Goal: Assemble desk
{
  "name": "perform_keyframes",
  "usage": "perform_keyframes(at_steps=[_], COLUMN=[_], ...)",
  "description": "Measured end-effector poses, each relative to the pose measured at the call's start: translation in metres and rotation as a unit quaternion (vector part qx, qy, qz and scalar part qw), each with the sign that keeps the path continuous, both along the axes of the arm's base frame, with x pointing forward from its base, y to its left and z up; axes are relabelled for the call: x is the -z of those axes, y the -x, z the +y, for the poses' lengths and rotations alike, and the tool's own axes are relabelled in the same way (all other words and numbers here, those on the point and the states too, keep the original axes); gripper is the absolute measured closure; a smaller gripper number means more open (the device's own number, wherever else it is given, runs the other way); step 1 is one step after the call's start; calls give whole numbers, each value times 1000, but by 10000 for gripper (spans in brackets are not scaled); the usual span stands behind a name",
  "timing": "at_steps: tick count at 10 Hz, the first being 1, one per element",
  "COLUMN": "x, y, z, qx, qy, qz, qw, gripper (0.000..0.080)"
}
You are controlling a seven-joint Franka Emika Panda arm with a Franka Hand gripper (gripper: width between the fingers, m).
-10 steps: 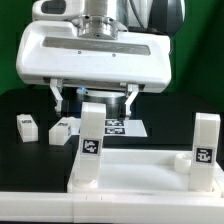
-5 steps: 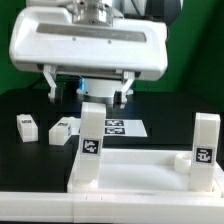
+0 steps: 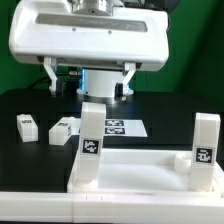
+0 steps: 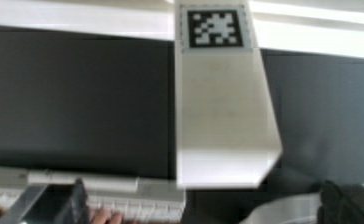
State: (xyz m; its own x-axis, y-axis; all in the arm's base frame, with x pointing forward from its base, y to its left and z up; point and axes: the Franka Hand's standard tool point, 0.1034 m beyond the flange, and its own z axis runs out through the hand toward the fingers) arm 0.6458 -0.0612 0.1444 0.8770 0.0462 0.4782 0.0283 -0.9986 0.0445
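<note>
The pincer (image 3: 88,90) is seen wide open, nothing held, raised over the left upright leg (image 3: 91,145) (exterior view's left). The right upright leg (image 3: 205,150) is stood on the same desk panel (image 3: 135,165), near side. On the black tabletop (image 3: 170,118), far left, 1 loose leg (image 3: 27,125) and another loose leg (image 3: 62,128) lie near the marker board (image 3: 125,127). Judged about half done: 2 legs up, 2 to be fitted.
</note>
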Motion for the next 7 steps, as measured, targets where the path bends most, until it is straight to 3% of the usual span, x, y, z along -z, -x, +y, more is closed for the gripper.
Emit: perform_keyframes(at_steps=[2,7], x=[5,12], y=[-2,-8], z=[4,14], qx=[-7,-22], qy=[-24,-58], qz=[88,217], qw=[996,974], gripper=[150,150])
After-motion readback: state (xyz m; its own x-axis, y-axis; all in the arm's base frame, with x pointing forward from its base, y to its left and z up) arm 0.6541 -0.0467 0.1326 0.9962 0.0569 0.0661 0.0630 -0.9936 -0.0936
